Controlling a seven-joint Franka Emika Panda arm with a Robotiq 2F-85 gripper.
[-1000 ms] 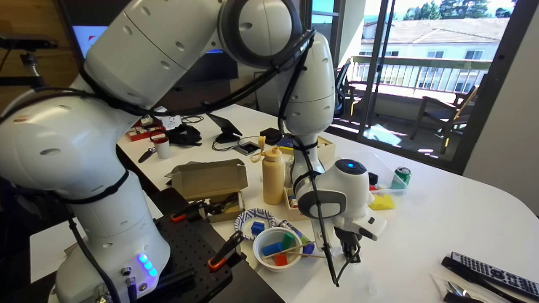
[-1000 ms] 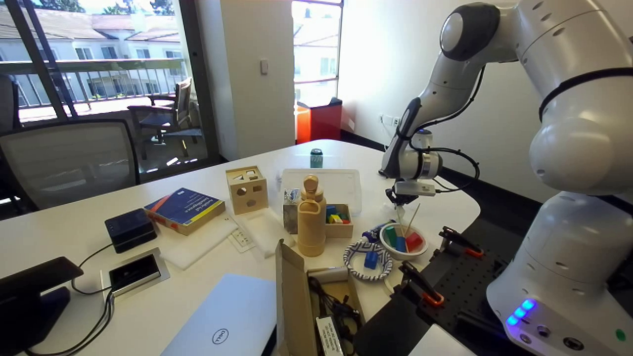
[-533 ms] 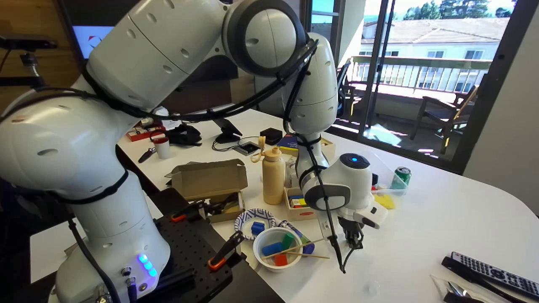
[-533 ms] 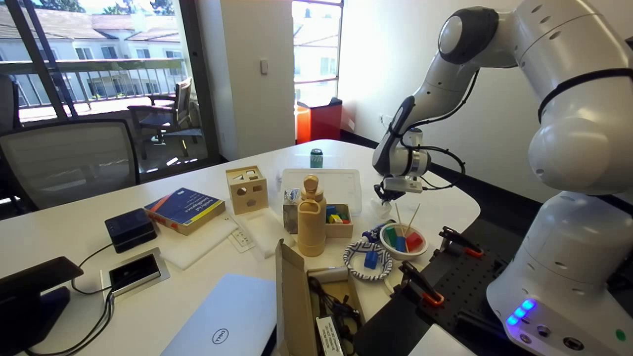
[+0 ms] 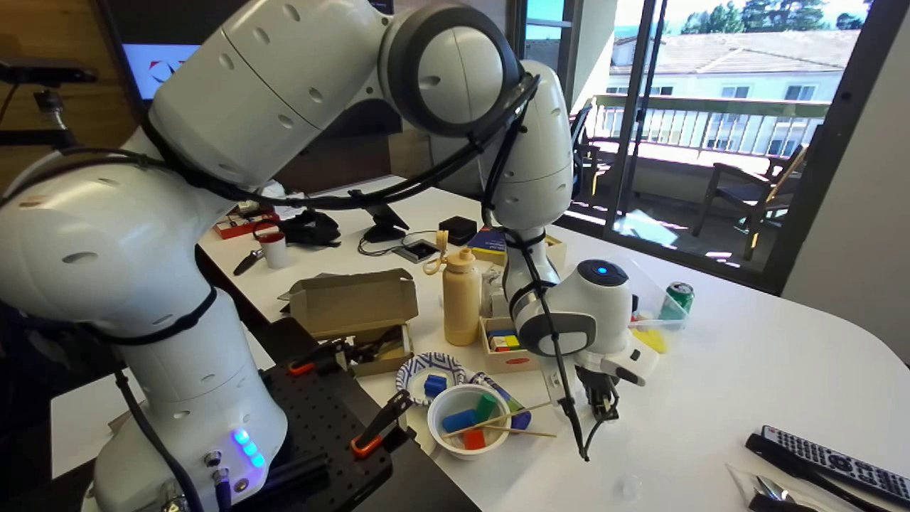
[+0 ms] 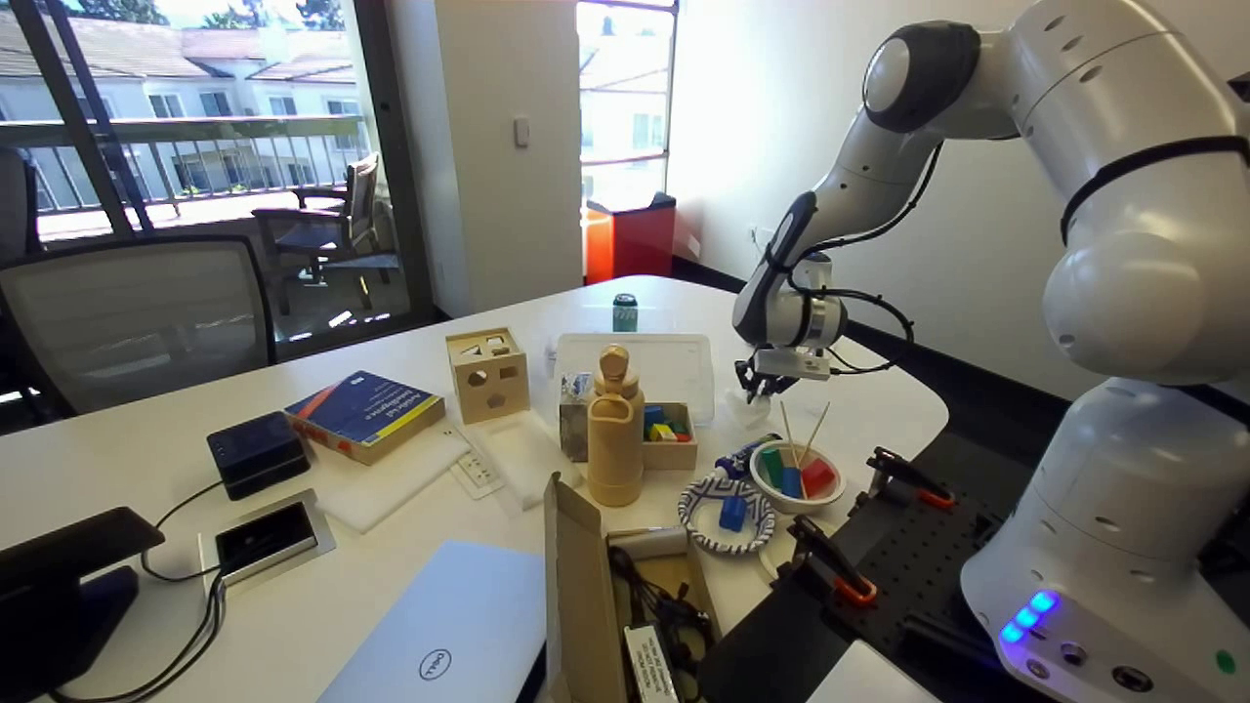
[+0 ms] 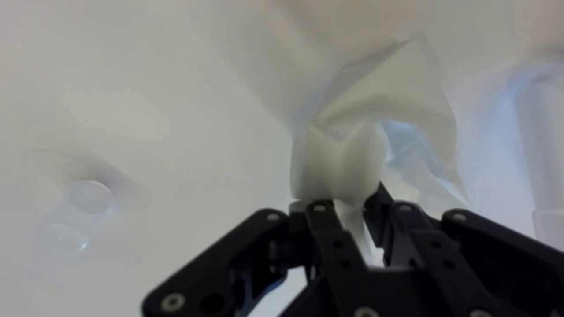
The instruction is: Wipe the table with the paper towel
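Nearly closed gripper (image 7: 351,203), paper towel (image 7: 361,149) in between.

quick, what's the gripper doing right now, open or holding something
Gripper: partly open, at the crumpled paper towel.

1. Laptop lid (image 6: 469,615), in an ext. view: "DELL", dark letters in a ring logo.
2. Book (image 6: 366,410), in an ext. view: "Artificial Intelligence" across the blue cover; other lettering too sm. to make out.
3. White label (image 6: 651,669) in the open carton (image 6: 574,586), in an ext. view: several printed lines, illeg. at this size.
4. Block tray (image 5: 501,363), in an ext. view: red oval mark on its side, illeg.
5. Screen (image 5: 151,65), in an ext. view: red-&-dark logo, partly cut off by the robot arm (image 5: 263,92); can't read a name.
6. Remote (image 5: 839,461), in an ext. view: rows of btns, markings too tiny.
7. Green can (image 6: 625,312), in both ext. views: markings illeg.
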